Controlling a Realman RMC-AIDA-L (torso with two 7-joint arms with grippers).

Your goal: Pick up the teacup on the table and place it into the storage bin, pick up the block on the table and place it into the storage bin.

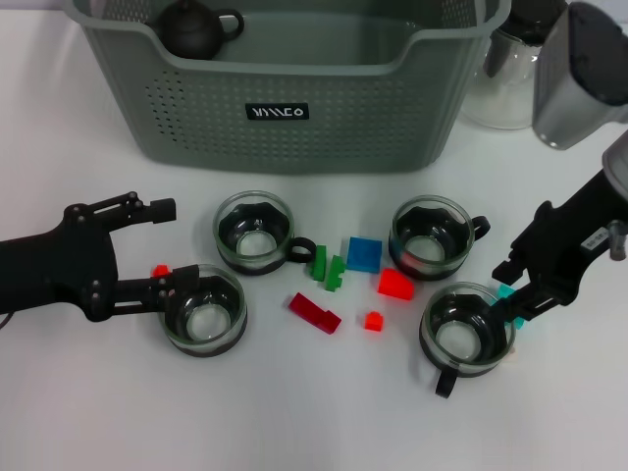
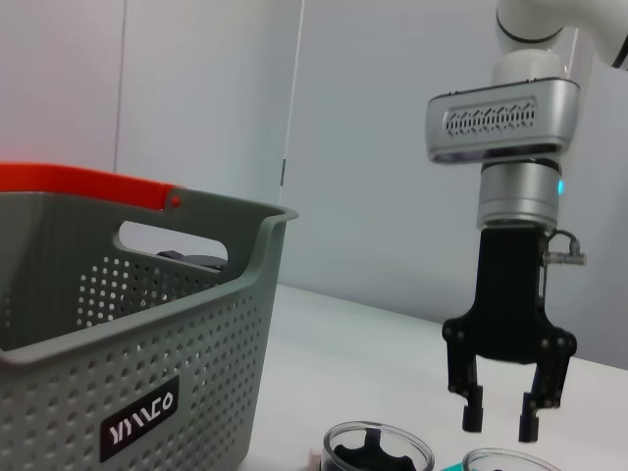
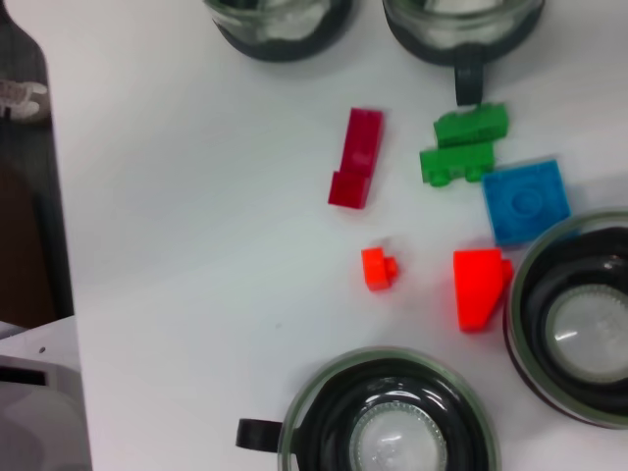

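Several glass teacups with black bases stand on the white table: one point(image 1: 255, 233), one point(image 1: 206, 311), one point(image 1: 429, 238) and one point(image 1: 467, 331). Loose blocks lie between them: green point(image 1: 327, 267), blue point(image 1: 364, 254), red point(image 1: 395, 285), dark red point(image 1: 314, 312) and a small red one point(image 1: 373, 321). The grey-green storage bin point(image 1: 294, 128) stands behind them. My left gripper point(image 1: 167, 250) lies open, its lower finger at the front-left teacup's rim. My right gripper point(image 1: 510, 294), seen open in the left wrist view point(image 2: 500, 422), hangs over the front-right teacup's right edge, beside a teal block point(image 1: 505, 292).
A dark teapot point(image 1: 196, 26) sits inside the bin at its back left. A clear glass jug point(image 1: 505, 83) stands to the right of the bin. A small red block point(image 1: 160, 270) lies by my left gripper.
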